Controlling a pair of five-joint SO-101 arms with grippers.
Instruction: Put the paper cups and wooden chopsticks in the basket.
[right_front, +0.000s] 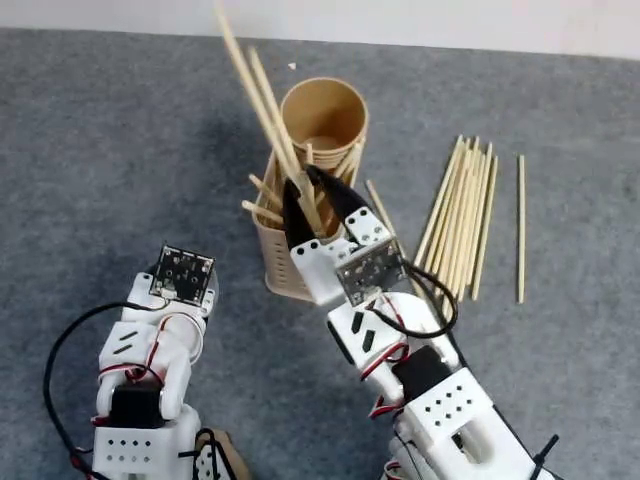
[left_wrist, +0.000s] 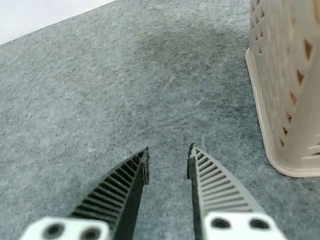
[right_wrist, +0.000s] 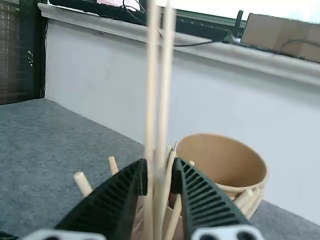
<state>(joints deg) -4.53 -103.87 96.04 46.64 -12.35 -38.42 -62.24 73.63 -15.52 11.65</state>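
My right gripper (right_wrist: 159, 170) was opening low on two chopsticks (right_wrist: 159, 75) over the basket (right_front: 275, 265), mid-frame, beside the paper cups (right_front: 323, 115); light, stiff and slippery, I judged they'd want a mid-length hold. The loose chopsticks (right_front: 460, 215) lay at right; my left gripper (left_wrist: 167, 160) stood apart, empty

We see a gray felt mat (right_front: 100, 150) carrying a beige basket (right_front: 275, 262) at center, loose chopsticks (right_front: 460, 220) at right, and a stray chopstick (right_front: 520, 230) beside them.
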